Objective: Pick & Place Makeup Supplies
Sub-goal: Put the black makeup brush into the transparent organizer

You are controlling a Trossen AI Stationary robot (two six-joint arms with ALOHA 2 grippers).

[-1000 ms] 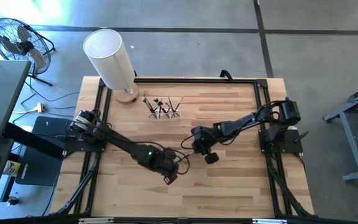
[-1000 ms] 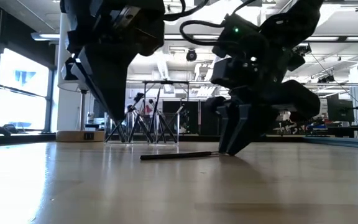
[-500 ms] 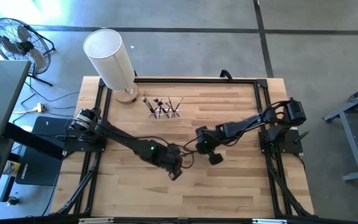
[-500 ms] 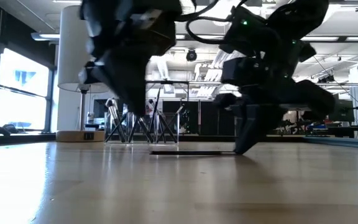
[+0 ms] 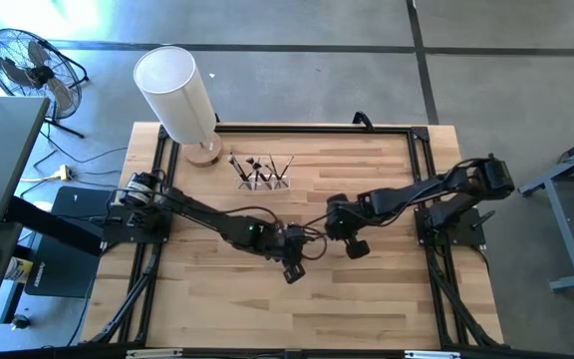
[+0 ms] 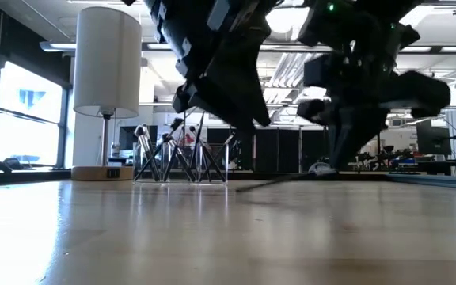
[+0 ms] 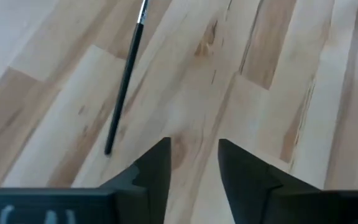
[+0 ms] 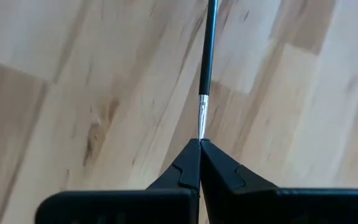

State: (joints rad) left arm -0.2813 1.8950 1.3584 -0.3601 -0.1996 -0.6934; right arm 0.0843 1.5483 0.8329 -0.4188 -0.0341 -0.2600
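A thin dark makeup brush (image 8: pixel 207 43) with a silver ferrule is at the table's middle, and my right gripper (image 8: pixel 199 144) is shut on one end of it. In the low view the brush (image 6: pixel 279 181) slants down from that gripper (image 6: pixel 331 168) toward the table's left. My left gripper (image 7: pixel 194 155) hovers open beside the brush's free end (image 7: pixel 109 150) and touches nothing. More makeup brushes stand upright in a small clear holder (image 5: pixel 262 173) at the far side. My right gripper pinches the brush by its silver ferrule end (image 8: pixel 202 118) between its two fingertips. The fingers slant down from the table's right side, roughly in line with the brush. The held end is raised and the brush tilts down away from the fingers. Whether its low end touches the wood I cannot tell.
A tall white cylinder (image 5: pixel 175 85) on a wooden base stands at the far left corner, next to the holder (image 6: pixel 184 154). A black frame rail (image 5: pixel 307 127) borders the table. Bare wood (image 5: pixel 227 309) lies along the near side.
My right gripper has closed on the brush's end, risen and drawn toward the table's right edge. The brush lay flat on the wood and now slants, its right end lifted. My left gripper has moved toward the right, along the near side of the brush, and turned.
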